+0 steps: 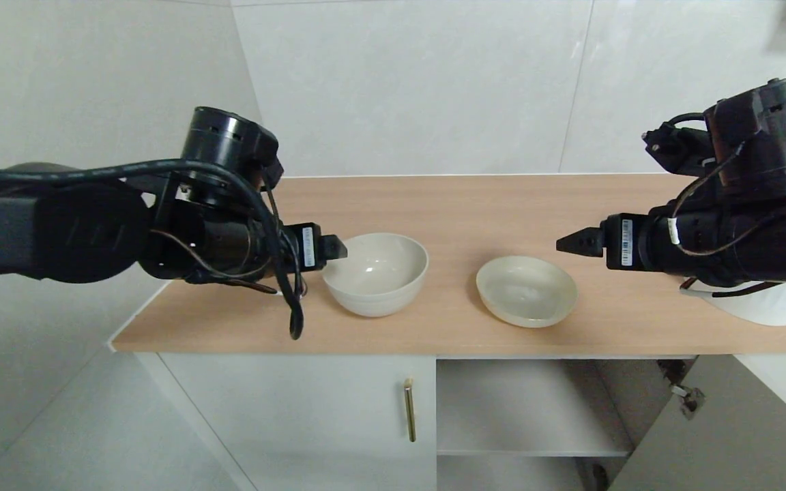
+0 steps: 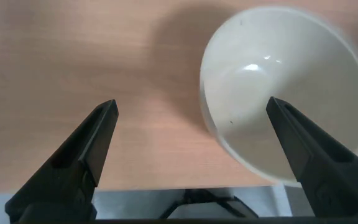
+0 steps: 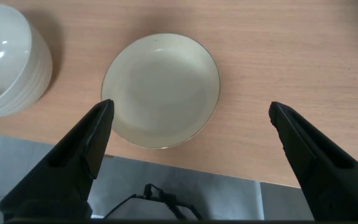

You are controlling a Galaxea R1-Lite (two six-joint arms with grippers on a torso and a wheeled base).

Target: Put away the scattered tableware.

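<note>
Left end effector [image 2: 191, 104], released, is being held over bowl's [image 1: 376, 273] 9 o'clock rim, likely for gripping; right end effector [image 3: 190, 107], released, near plate's [image 1: 527, 290] 3 o'clock.

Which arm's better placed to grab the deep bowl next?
Left. The left gripper, open, sits at the rim of the deep bowl. The right gripper, also open, is by the shallow dish, farther off.

Deep cream bowl [image 1: 375, 274] upright on counter; shallow cream dish [image 1: 527, 290] beside, apart.
</note>
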